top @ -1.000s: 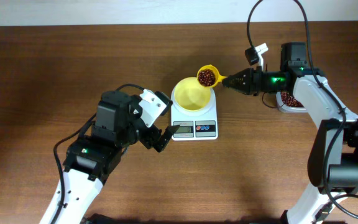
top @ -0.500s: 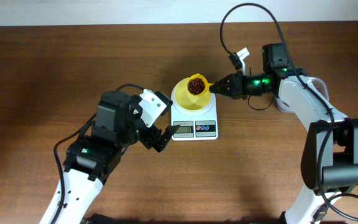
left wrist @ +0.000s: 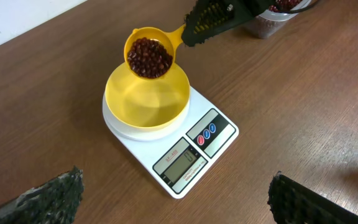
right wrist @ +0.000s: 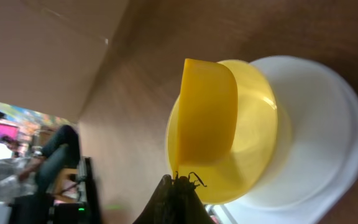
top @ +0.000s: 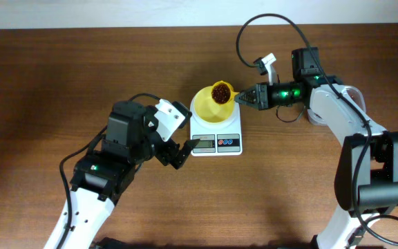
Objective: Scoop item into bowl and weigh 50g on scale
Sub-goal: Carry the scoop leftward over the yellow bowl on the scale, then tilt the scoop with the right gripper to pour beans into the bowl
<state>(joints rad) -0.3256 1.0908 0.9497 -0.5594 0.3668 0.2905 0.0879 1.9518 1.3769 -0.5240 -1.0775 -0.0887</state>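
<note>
Hovering over the bowl [top: 206, 111], the scoop [left wrist: 174, 38] points its handle at right claw [top: 239, 98].

Grey display [left wrist: 184, 163] on white scale [left wrist: 224, 122], digits too faint to read, tiny print line beneath it illegible, nothing else readable

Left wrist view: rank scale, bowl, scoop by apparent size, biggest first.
1. scale
2. bowl, covering most of the scale's platform
3. scoop, clearly smallest, even though it is held above the bowl
</note>
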